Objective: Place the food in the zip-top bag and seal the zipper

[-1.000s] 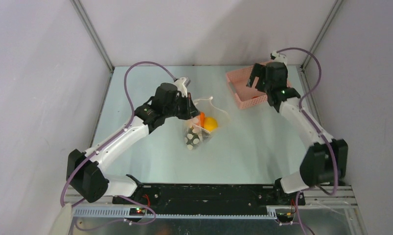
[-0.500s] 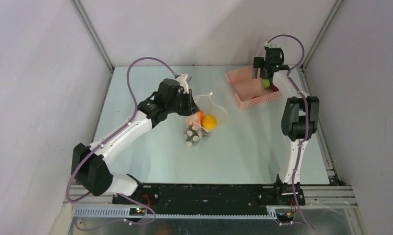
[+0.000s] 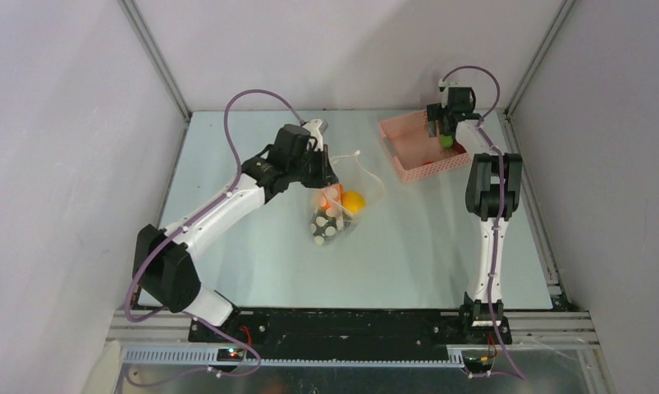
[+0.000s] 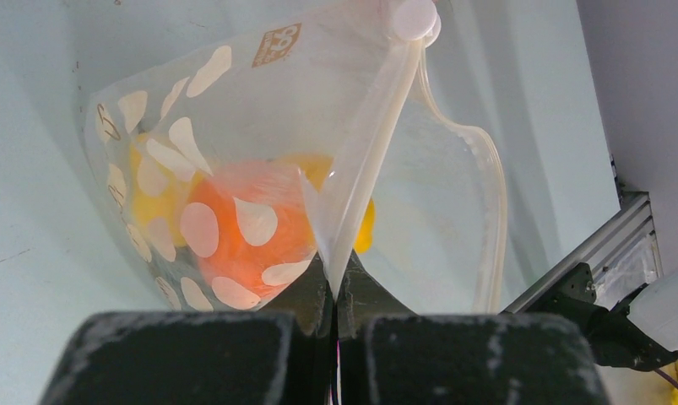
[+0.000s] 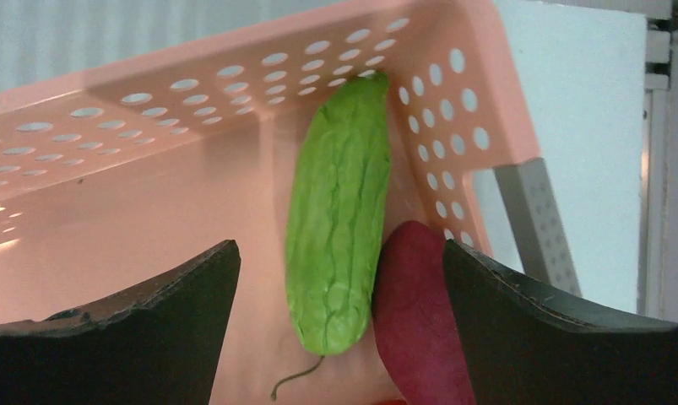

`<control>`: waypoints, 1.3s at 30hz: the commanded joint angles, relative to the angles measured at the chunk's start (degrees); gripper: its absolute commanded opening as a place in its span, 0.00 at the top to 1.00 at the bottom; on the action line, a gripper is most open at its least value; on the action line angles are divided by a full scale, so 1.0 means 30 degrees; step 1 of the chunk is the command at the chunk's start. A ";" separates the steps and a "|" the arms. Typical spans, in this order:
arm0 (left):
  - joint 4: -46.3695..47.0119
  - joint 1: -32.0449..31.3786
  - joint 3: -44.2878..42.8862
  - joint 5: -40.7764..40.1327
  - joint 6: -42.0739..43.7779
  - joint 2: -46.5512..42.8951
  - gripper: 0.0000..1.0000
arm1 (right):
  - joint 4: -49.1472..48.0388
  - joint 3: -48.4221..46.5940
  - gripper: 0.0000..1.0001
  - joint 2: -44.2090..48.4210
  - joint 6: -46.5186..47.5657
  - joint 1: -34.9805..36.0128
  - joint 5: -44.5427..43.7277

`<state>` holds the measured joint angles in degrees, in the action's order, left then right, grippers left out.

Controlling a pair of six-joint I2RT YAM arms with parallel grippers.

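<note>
At least three pieces of food lie in the pink basket (image 5: 149,126) under my right tool (image 5: 339,253). The green piece (image 5: 339,202) is in plain view. The dark red piece (image 5: 415,312) touching it is cut off at the bottom edge and partly behind my finger, so I can't make out its shape. My right tool is spread wide, one jaw on either side of the green piece, gripping nothing. Left of the basket and well apart from it sits the zip-top bag (image 4: 259,101). My left tool (image 4: 335,299) is clenched on its pale zipper (image 4: 377,143), holding the mouth up. Through the dotted plastic the orange piece (image 4: 242,228) shows clearly; the yellow piece (image 4: 365,232) behind it is blurred. A pale table (image 3: 408,246) lies beneath the basket, with plain grey walls (image 3: 63,164) around it.
</note>
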<state>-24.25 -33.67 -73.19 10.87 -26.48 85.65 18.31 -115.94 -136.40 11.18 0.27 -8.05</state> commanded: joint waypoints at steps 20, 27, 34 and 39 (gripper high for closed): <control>-0.1010 0.0189 -0.2266 -0.0168 0.0413 0.1533 1.00 | -0.2996 -0.3138 0.25 -0.3852 0.8476 0.0085 0.0768; -0.1111 0.0208 -0.2519 -0.0089 0.0401 0.1802 1.00 | -0.2814 -0.3131 0.35 -0.4003 0.9020 0.0085 0.0825; -0.1269 0.0215 -0.2514 -0.0298 0.0408 0.1713 1.00 | -0.2376 -0.3109 0.59 -0.3942 0.9248 0.0085 0.1237; -0.1324 0.0228 -0.2489 -0.0325 0.0414 0.1644 1.00 | -0.2886 -0.2406 0.92 -0.3202 0.8676 0.0085 0.1666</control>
<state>-27.97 -33.56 -78.43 10.63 -26.46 91.13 9.56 -123.24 -147.11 38.11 0.62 -4.56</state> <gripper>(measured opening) 0.004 0.478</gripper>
